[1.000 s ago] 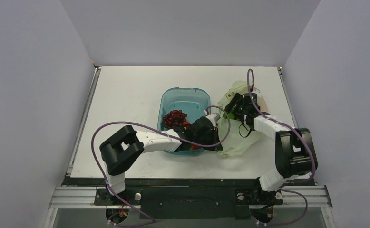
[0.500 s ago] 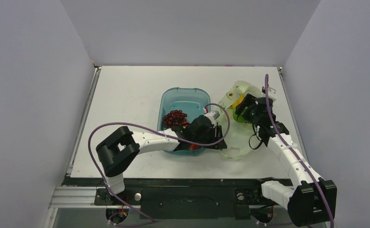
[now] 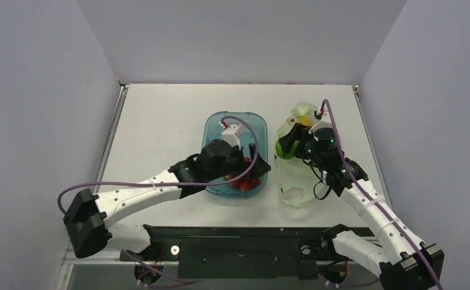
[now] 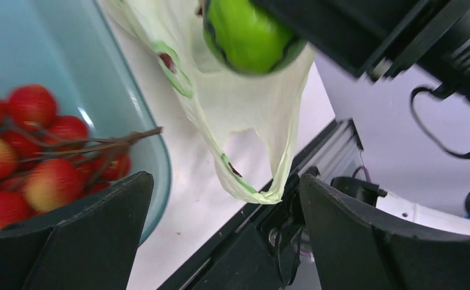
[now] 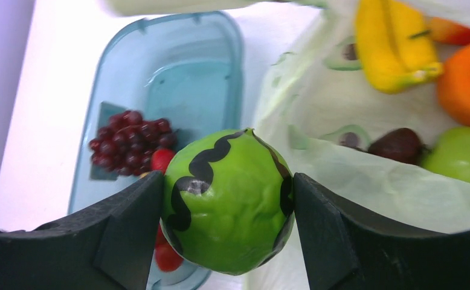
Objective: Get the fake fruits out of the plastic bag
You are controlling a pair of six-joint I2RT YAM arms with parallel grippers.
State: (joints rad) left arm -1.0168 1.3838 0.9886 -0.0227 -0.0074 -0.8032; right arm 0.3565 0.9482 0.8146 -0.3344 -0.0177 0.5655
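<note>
My right gripper is shut on a round green fruit with black wavy stripes, held above the gap between tray and plastic bag. In the top view this fruit hangs at the bag's left rim. Inside the bag lie a yellow banana bunch, an orange, a green apple and a dark plum. My left gripper stands open and empty over the tray's near right end. The red berry cluster lies in the tray beside it.
The clear teal tray sits at mid-table and also holds a dark maroon grape bunch. A loop handle of the bag hangs toward the table's near edge, close to the black base rail.
My left gripper has opened and let go of the plastic bag's left rim, and its arm swung left. My right gripper moved left out of the bag with the green fruit.
</note>
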